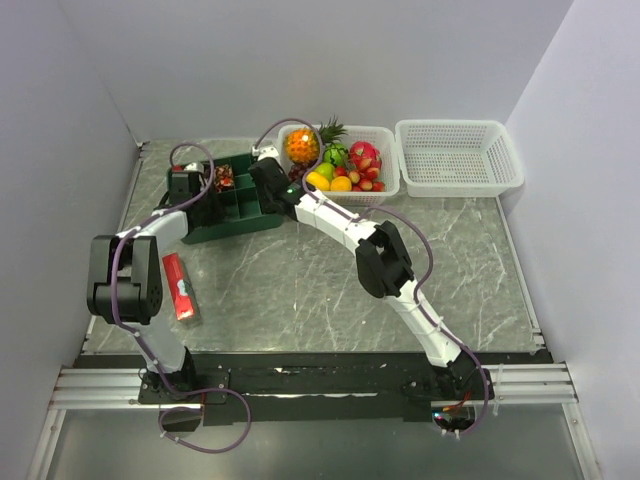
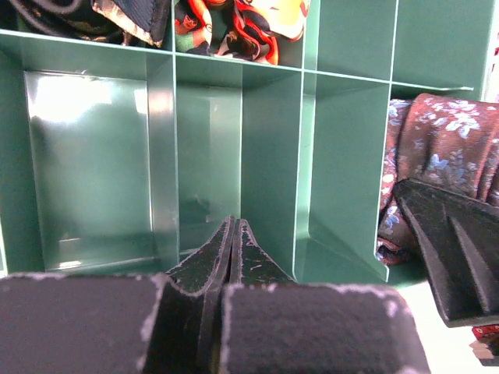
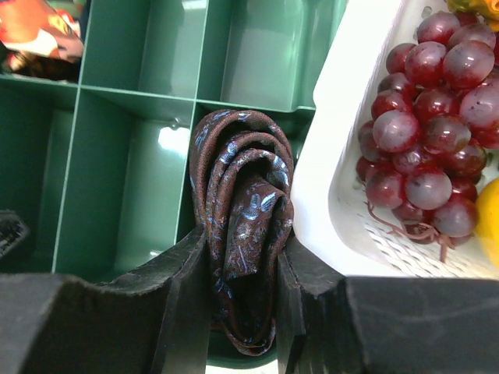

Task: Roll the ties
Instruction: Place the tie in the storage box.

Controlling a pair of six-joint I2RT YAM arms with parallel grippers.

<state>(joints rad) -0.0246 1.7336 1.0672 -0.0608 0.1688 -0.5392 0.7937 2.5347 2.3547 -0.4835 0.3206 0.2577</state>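
A rolled tie [image 3: 242, 171], dark brown with small pale blue flowers, is squeezed between the fingers of my right gripper [image 3: 242, 243], which is shut on it. The coil hangs over a compartment at the right end of the green tray [image 3: 148, 195], beside a white basket. The left wrist view shows the same tie [image 2: 448, 144] at the tray's [image 2: 93, 156] right end. My left gripper [image 2: 234, 227] is shut on nothing, over bare middle compartments. Colourful rolled ties [image 2: 242, 27] fill far compartments. From above, both grippers [image 1: 205, 195] [image 1: 268, 180] are over the tray [image 1: 240, 222].
A white basket [image 1: 385, 185] of fruit stands against the tray's right side, with red grapes [image 3: 437, 132] close to my right fingers. Another white basket [image 1: 458, 155] stands further right. A red packet [image 1: 180, 285] lies on the table near the left arm.
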